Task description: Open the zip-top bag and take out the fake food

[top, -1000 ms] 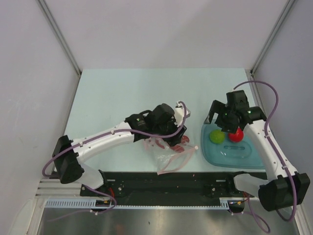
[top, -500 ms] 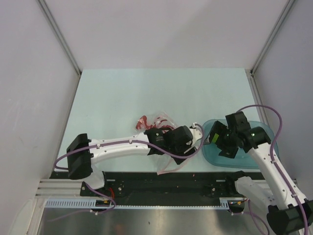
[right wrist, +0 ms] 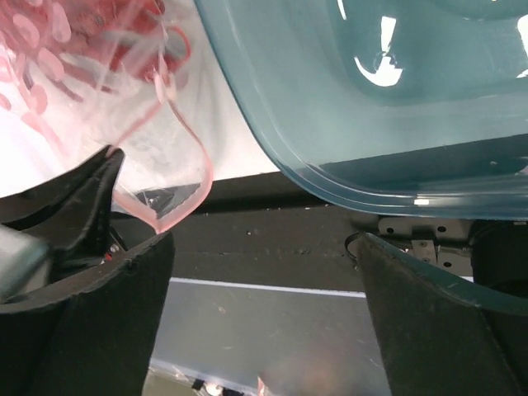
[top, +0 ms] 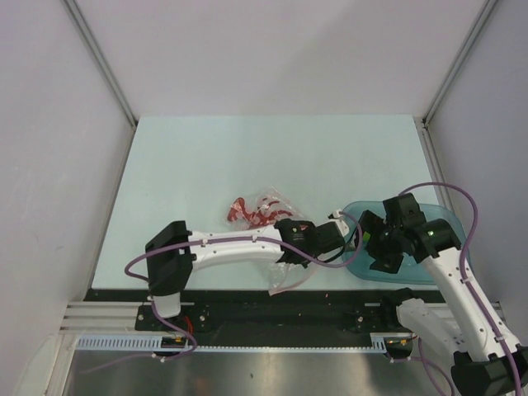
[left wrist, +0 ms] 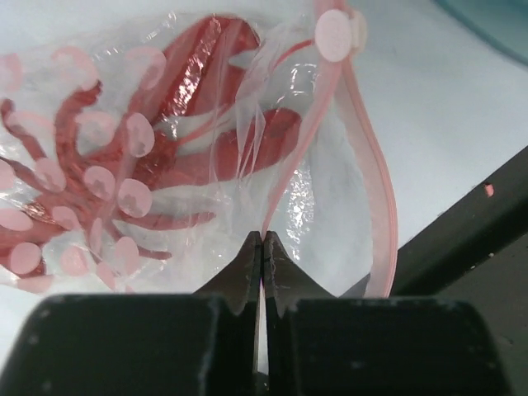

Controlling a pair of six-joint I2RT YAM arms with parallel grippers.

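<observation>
The zip-top bag (top: 276,268) lies crumpled near the table's front edge, with the red lobster (top: 252,210) inside it. In the left wrist view my left gripper (left wrist: 262,239) is shut on the bag's pink zip strip (left wrist: 375,181), and the lobster (left wrist: 190,124) shows through the plastic just ahead. From above, the left gripper (top: 313,243) sits over the bag's right side. My right gripper (top: 373,246) hangs open over the tray's left end, empty; its wrist view shows the bag (right wrist: 99,74) at upper left. A sliver of the lime-green ball (top: 360,236) peeks out beside it. The small red fruit is hidden.
The translucent teal tray (top: 437,268) sits at the front right, with its rim (right wrist: 371,165) close above the right gripper's fingers. The black front rail (top: 264,301) runs just below the bag and tray.
The left gripper came down over the bag and shut on its zip strip. The right gripper dropped from the tray's far side to its near left end, covering the fruit.
</observation>
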